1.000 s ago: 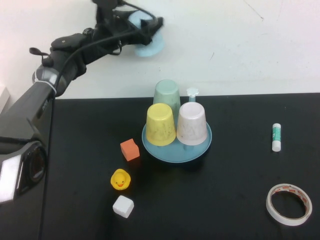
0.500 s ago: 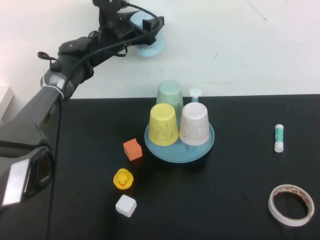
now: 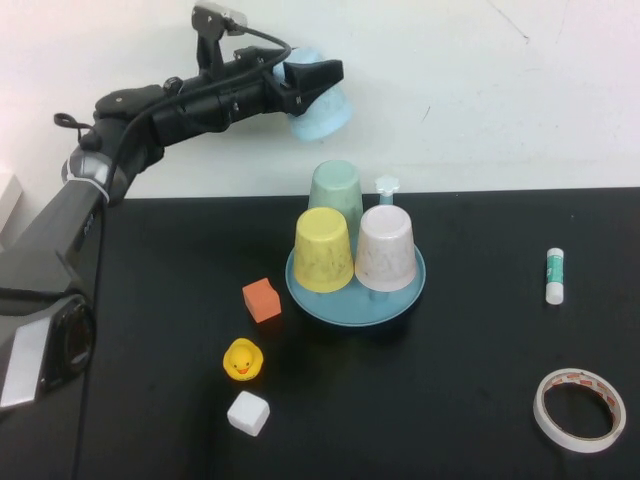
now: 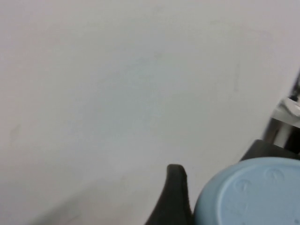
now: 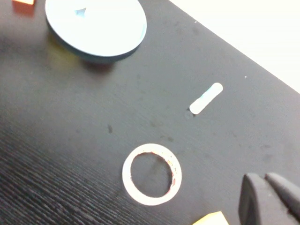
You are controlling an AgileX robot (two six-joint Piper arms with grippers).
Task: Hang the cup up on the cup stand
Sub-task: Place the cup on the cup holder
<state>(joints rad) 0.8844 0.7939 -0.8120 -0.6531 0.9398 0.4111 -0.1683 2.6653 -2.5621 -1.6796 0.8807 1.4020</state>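
Three cups (image 3: 355, 236) on cup stand (image 3: 356, 302), left gripper (image 3: 308, 82) fingers gripping blue cup (image 3: 320, 108) aloft, right gripper (image 5: 269, 199) fingers closed, empty

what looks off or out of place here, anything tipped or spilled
Nothing is spilled or damaged. The left gripper holds the sky-blue cup high behind the cup stand, whose rear peg is bare. The right gripper hangs shut near the tape roll.

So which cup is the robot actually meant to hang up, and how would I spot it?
Start at the round teal cup stand in the middle of the black table, with yellow, green and pinkish cups on it. Look up and left of it: the left claw holds the cup in the air. It alone is sky blue and off the stand.
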